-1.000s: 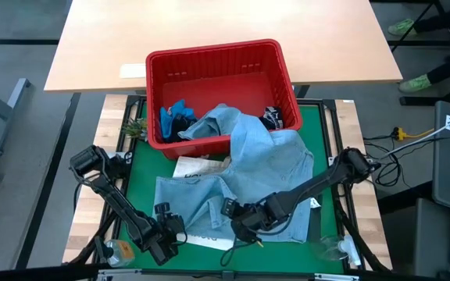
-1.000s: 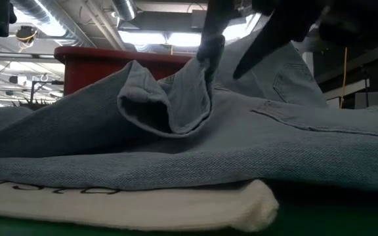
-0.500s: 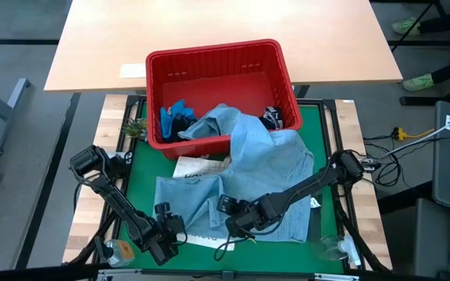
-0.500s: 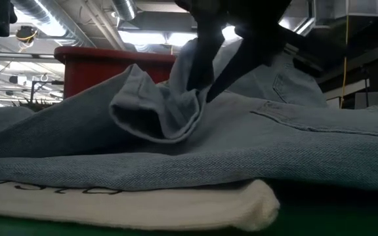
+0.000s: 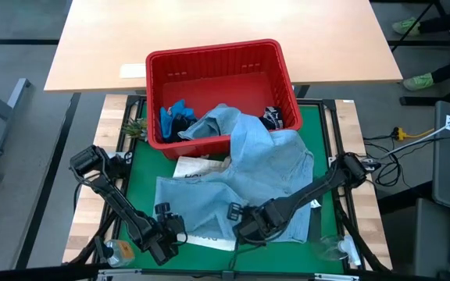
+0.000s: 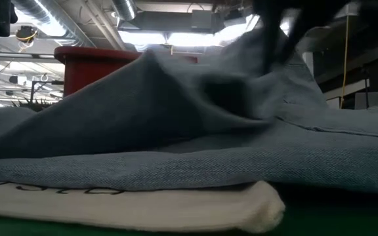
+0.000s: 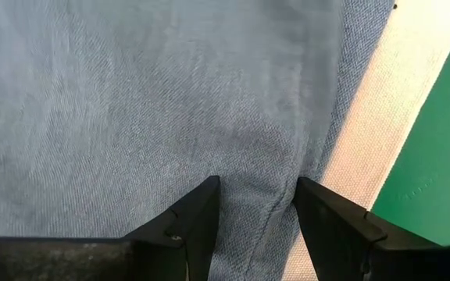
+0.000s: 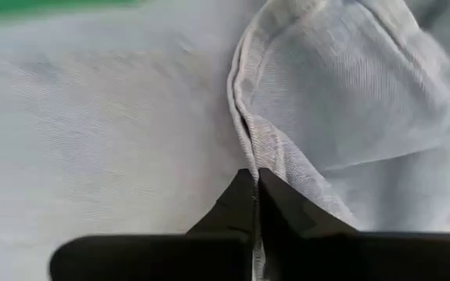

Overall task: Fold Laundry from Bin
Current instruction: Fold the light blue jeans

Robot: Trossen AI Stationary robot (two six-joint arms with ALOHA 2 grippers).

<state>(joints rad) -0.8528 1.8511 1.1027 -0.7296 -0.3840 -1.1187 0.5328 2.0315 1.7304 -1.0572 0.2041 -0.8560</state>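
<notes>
A light blue denim shirt (image 5: 264, 164) spills from the red bin (image 5: 209, 53) over its near rim onto the green mat (image 5: 143, 168), and lies partly on a white tote bag (image 5: 190, 168). A bright blue garment (image 5: 176, 117) and a dark one (image 5: 272, 119) lie in the bin. My right gripper (image 5: 239, 222) is shut on the shirt near its near edge. My left gripper (image 7: 252, 207) stands open over the shirt's near left edge, a seam between its fingers. I cannot tell whether it touches the cloth. My right gripper pinches a raised fold of the denim shirt along a stitched hem (image 8: 244, 133) between its two shut fingers. The fingers come from above, pointing steeply down. The cloth rises in a slope to the fingers (image 6: 268, 59), and the rest of the shirt lies on the mat and the tote bag (image 6: 123, 203).
A light wooden table (image 5: 209, 23) stands beyond the bin. A small green sprig (image 5: 133, 126) lies left of the bin. A clear bottle (image 5: 116, 251) and a clear cup (image 5: 330, 250) sit at the near corners. The mat's left strip lies bare.
My right gripper has shut on the raised fold of the shirt and tipped steeper. It went a little toward the table's left, then back toward its right. The fold, which stood as a loose open loop, is now drawn out into a slope toward the gripper.
</notes>
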